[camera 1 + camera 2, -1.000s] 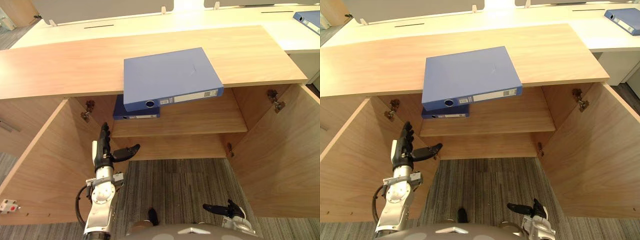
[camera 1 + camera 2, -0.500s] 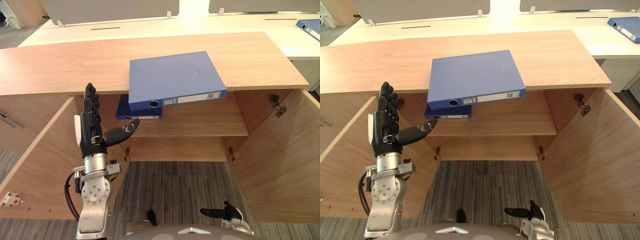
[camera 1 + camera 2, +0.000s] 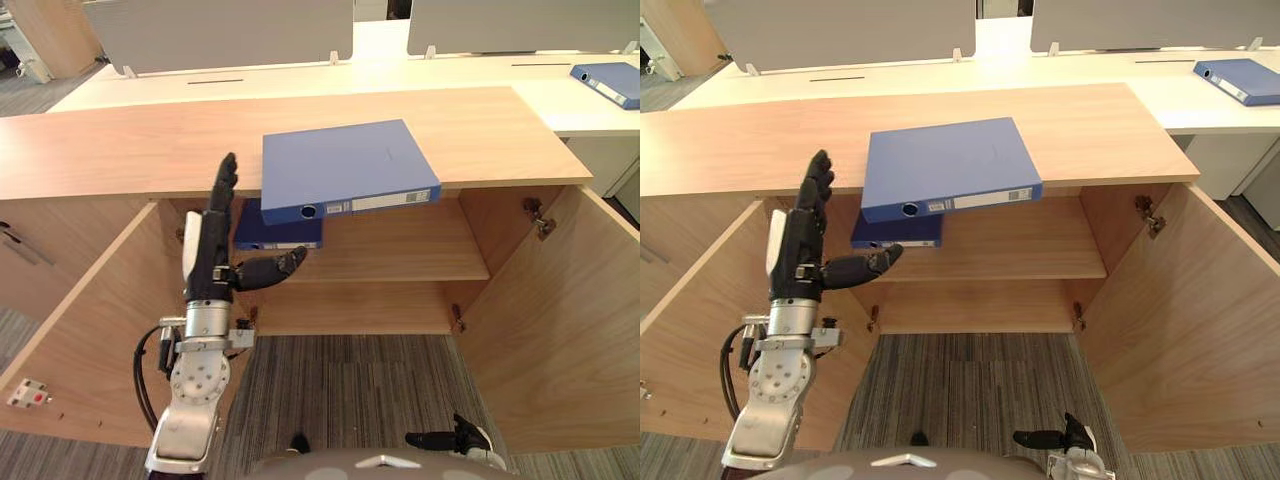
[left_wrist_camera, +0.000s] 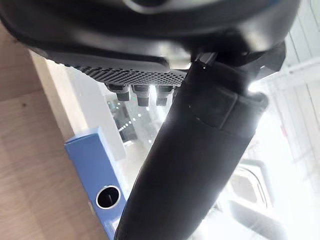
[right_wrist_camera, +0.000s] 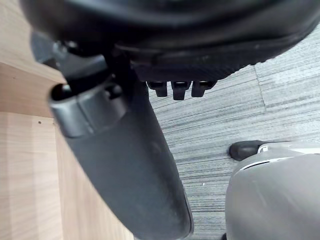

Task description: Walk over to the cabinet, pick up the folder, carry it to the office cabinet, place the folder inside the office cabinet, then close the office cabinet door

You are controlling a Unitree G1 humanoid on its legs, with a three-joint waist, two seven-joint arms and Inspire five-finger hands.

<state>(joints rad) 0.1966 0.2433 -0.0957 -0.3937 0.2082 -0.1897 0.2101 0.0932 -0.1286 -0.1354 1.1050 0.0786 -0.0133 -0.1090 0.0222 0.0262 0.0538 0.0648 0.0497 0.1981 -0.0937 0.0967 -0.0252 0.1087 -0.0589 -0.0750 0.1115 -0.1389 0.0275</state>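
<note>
So the folder (image 3: pixel 340 165) is a flat blue binder with a smooth plastic-looking cover. It lies on top of the cabinet (image 3: pixel 120 145), with its spine (image 3: pixel 350 205) hanging out over the front edge. The spine has a round metal-rimmed finger hole (image 3: pixel 307 211) and a long white label strip (image 3: pixel 380 202); there's print on it, but way too small to read.

A second folder (image 3: pixel 278 232), darker blue, sits underneath on the shelf (image 3: pixel 400 250) inside. The cabinet is light wood-grain laminate. Both doors (image 3: pixel 570 330) are swung wide open, with little metal hinges (image 3: pixel 535 212) showing.

The left hand (image 3: pixel 208 255) is up in front of the opening, just left of the overhanging folder. Its fingers are straight and pointing up, thumb stuck out sideways toward the shelf, and it holds nothing.

The right hand (image 3: pixel 445 438) hangs low over the ribbed grey carpet (image 3: pixel 350 380), loosely extended and empty.

Further back there's a white desk (image 3: pixel 480 75) with a third folder (image 3: pixel 605 82) on it.
</note>
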